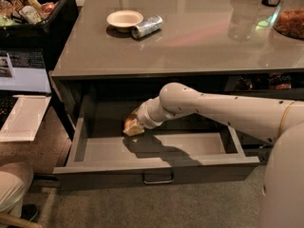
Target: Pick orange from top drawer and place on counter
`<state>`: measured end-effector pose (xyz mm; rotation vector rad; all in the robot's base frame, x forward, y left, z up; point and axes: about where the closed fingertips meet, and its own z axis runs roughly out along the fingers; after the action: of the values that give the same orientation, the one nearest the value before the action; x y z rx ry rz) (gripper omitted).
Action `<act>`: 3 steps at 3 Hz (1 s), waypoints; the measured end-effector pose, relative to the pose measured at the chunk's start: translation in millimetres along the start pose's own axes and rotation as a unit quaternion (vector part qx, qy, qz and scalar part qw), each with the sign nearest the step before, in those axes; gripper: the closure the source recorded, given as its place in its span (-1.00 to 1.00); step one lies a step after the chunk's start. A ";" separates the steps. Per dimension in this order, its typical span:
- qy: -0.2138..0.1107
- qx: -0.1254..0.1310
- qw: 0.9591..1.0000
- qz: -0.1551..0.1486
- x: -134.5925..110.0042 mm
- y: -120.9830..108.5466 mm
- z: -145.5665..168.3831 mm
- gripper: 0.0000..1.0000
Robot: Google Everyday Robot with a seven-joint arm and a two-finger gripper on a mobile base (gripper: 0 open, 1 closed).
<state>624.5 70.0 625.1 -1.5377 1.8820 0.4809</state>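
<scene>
The top drawer stands pulled open below the counter, with its small metal bar handle at the front centre. My arm reaches into it from the right. My gripper is in the drawer's left half, a little above the floor, shut on the orange. The orange shows as a small orange-tan round shape between the pale fingers. Its shadow lies on the drawer floor just below.
On the counter are a white bowl, a silver can lying beside it, and a jar of snacks at the far right. A dark bin of items and a laptop are to the left.
</scene>
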 end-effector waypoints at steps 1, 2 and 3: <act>-0.021 0.025 0.999 -0.014 -6.3 -0.8 -49.7 1.00; -0.032 0.064 0.997 -0.035 -6.9 -5.9 -126.3 1.00; -0.038 0.114 0.991 -0.050 -12.4 -21.3 -197.6 1.00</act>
<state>596.3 -53.9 778.4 -1.4315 1.7276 0.2652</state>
